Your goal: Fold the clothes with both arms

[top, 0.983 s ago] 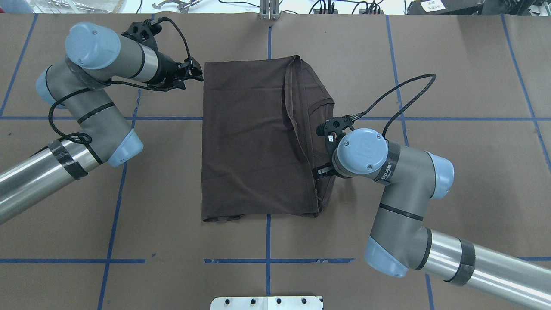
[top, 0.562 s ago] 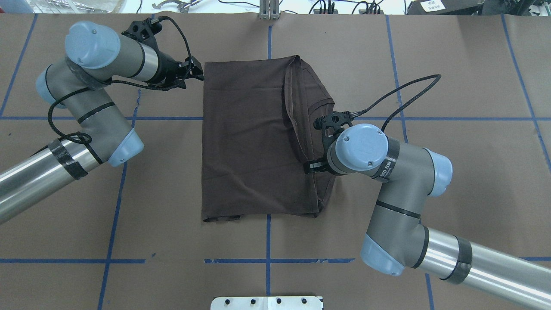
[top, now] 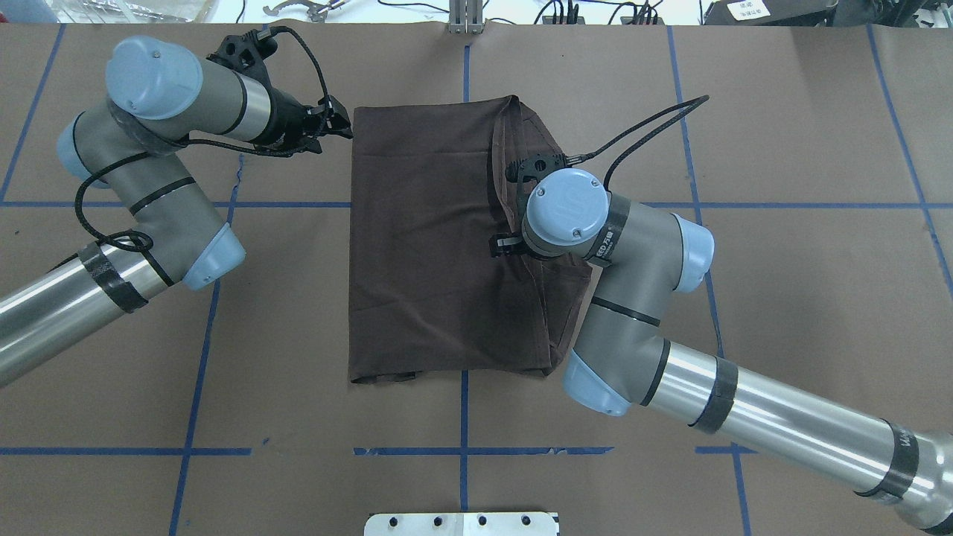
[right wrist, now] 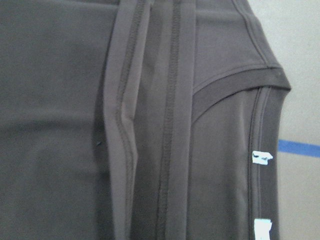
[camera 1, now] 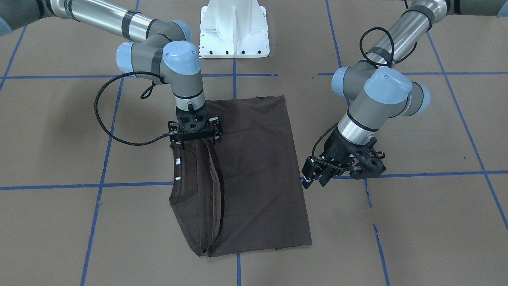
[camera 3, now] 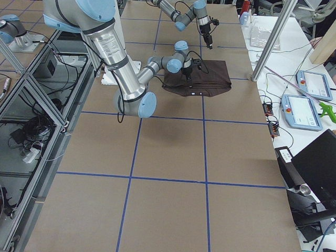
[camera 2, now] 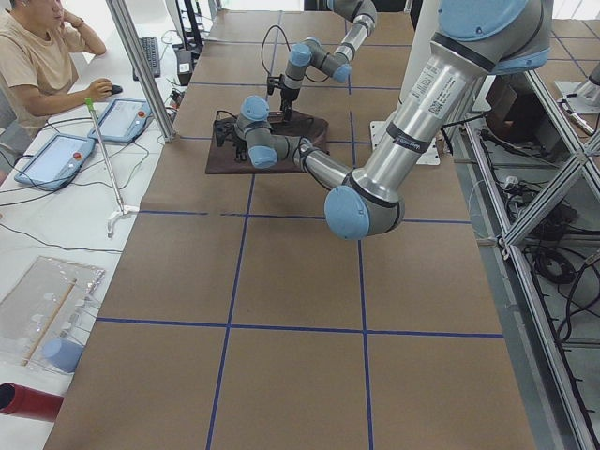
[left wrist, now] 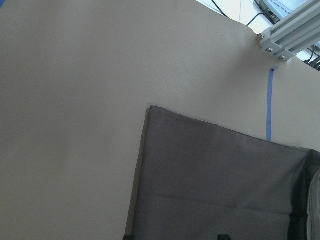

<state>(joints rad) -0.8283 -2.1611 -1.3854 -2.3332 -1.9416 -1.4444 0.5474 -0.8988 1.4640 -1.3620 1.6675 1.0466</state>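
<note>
- The right claw (camera 1: 194,139) hangs over the T-shirt (camera 1: 258,167); folded seams run lengthwise directly beneath it. It is wide open.
- The left claw (camera 1: 315,176), spread and empty, has the hem just beside it.

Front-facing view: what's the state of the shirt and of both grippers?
T-shirt: folded, lying flat on the table.
Left gripper: open, empty, beside the shirt's far corner, not gripping it.
Right gripper: pointing down over the shirt's collar side; its fingers are wide open.
</note>
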